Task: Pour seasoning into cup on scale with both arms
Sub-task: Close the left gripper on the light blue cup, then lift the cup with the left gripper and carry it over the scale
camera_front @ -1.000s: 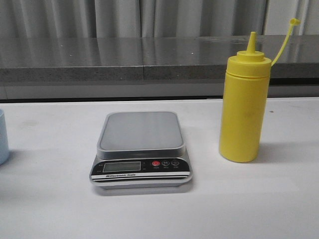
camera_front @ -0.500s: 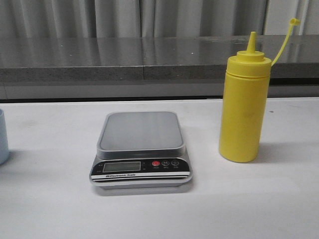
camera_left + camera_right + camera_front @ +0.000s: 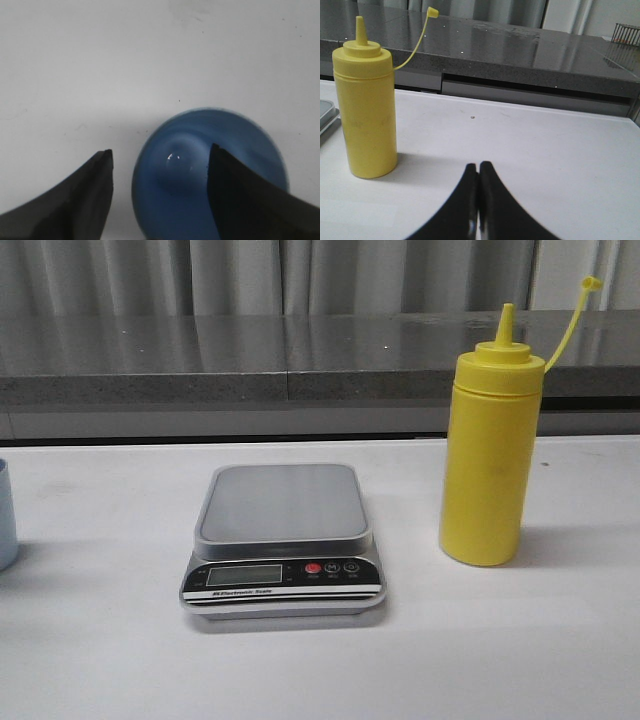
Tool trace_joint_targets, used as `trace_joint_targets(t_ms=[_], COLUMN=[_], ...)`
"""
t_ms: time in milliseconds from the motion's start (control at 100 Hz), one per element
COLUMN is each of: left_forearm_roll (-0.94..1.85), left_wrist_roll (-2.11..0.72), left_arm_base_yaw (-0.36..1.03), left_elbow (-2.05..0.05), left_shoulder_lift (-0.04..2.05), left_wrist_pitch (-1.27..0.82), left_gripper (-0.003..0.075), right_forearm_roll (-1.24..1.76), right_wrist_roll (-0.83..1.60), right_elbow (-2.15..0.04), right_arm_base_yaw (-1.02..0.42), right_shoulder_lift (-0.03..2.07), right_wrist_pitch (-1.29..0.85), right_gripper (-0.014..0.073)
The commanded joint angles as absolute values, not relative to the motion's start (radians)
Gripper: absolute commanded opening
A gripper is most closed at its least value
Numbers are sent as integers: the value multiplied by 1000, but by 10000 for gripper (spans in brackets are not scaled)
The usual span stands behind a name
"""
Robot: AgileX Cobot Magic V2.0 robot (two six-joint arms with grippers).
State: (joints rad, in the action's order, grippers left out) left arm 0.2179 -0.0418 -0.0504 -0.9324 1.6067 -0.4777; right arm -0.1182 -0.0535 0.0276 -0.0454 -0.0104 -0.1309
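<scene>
The silver-grey scale (image 3: 283, 530) sits mid-table with its platform bare. The yellow seasoning bottle (image 3: 490, 455) stands upright to its right, cap strap hanging open; it also shows in the right wrist view (image 3: 365, 115). Only a sliver of the light blue cup (image 3: 5, 515) shows at the left edge of the front view. In the left wrist view I look down into the cup (image 3: 175, 185). My left gripper (image 3: 160, 160) is open above it, one finger over the cup's mouth, the other beside it. My right gripper (image 3: 478, 167) is shut and empty, well above the table to the right of the bottle.
A grey stone ledge (image 3: 300, 360) runs along the back of the white table (image 3: 120, 640). A corner of the scale (image 3: 326, 114) shows in the right wrist view beside the bottle. Neither arm shows in the front view.
</scene>
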Motion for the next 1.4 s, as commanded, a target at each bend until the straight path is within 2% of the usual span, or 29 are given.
trace_joint_targets(t_ms=[0, 120, 220, 440, 580, 860, 1030, 1390], left_forearm_roll=[225, 225, 225, 225, 225, 246, 255, 255], left_wrist_roll=[-34, -34, -34, -34, -34, -36, -38, -38], left_arm_base_yaw=[-53, -53, -53, -53, -53, -26, 68, 299], left_elbow=[-965, -965, -967, -991, -1036, -1213, -1316, -1443], left_shoulder_lift=[1592, 1614, 1614, 1614, 1614, 1611, 1611, 1644], left_wrist_pitch=[-429, -427, -423, -419, -473, -714, -794, -765], left_gripper=[402, 391, 316, -21, -18, -18, -18, -18], right_forearm_roll=[-118, -118, -118, -118, -118, -118, -118, -118], right_wrist_roll=[-50, -50, -50, -50, -50, -50, -50, -50], right_elbow=[29, 29, 29, 29, 29, 29, 29, 29], right_arm_base_yaw=[-42, -42, -42, -42, -42, -42, -42, -42], right_shoulder_lift=[-26, -26, -26, -26, -26, -26, -26, -26], right_wrist_pitch=[-43, -43, -43, -43, -43, -43, -43, -43], right_gripper=[-67, -67, -67, -67, -67, -67, -67, -67])
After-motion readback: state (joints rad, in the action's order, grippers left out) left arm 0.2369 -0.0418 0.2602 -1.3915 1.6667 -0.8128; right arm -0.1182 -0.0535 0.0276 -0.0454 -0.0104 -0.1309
